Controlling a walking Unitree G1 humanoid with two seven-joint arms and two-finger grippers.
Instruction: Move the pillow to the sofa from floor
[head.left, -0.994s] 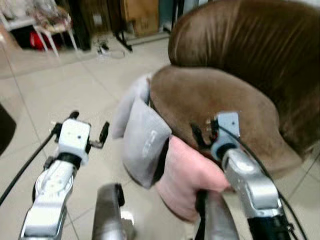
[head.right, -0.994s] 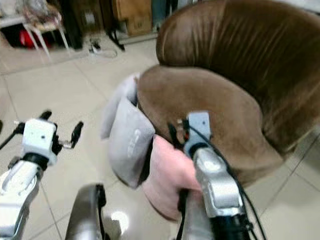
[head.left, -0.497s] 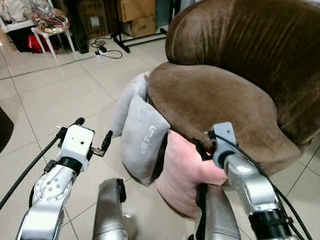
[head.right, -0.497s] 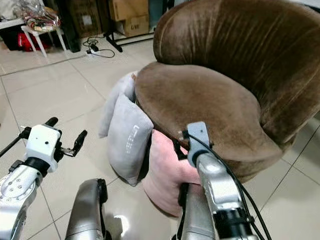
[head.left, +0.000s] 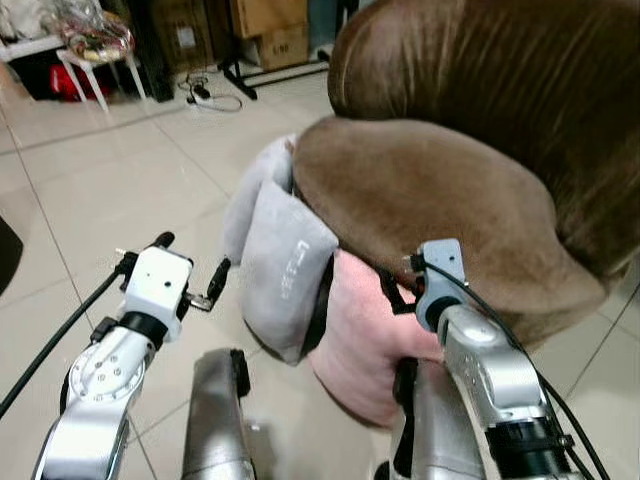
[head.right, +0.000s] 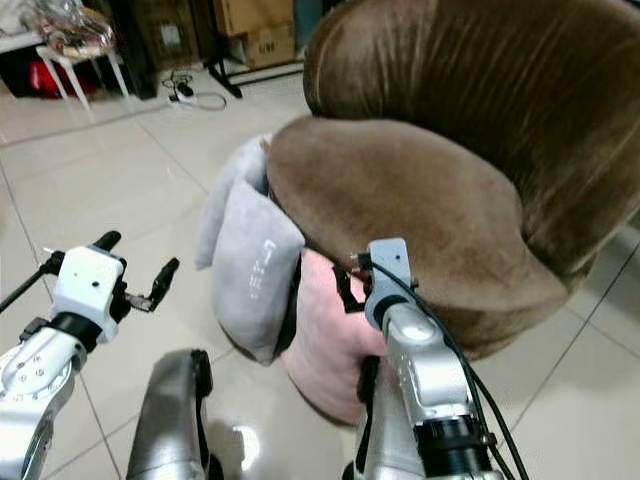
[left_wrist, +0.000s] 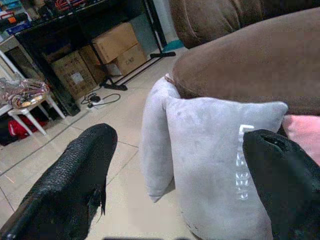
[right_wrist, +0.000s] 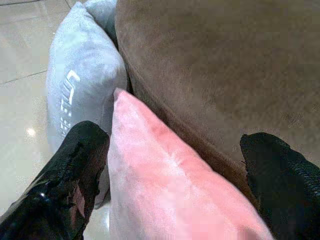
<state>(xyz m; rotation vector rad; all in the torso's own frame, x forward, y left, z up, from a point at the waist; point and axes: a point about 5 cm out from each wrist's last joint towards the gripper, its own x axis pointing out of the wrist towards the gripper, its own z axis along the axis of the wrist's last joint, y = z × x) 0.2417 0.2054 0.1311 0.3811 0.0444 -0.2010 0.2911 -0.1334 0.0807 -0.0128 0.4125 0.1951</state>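
Observation:
Three pillows lean upright on the tiled floor against the front of the brown sofa (head.left: 430, 190): a grey pillow (head.left: 285, 270) with white lettering, a second grey pillow (head.left: 250, 195) behind it, and a pink pillow (head.left: 365, 335) beside it. My right gripper (right_wrist: 175, 136) is open over the pink pillow's top edge, one finger toward the grey pillow and the other over the sofa's seat edge. My left gripper (head.left: 192, 254) is open above the floor, left of the lettered grey pillow (left_wrist: 220, 165) and apart from it.
Far back stand a small white table (head.left: 95, 50) with clutter, cardboard boxes (head.left: 270, 30) and a cable (head.left: 205, 95) on the floor. Open tiled floor (head.left: 110, 190) lies to the left. My own legs (head.left: 215, 420) show at the bottom.
The whole picture has shifted slightly with the camera. Both grippers stay open, but both are lower than before, the right one more so.

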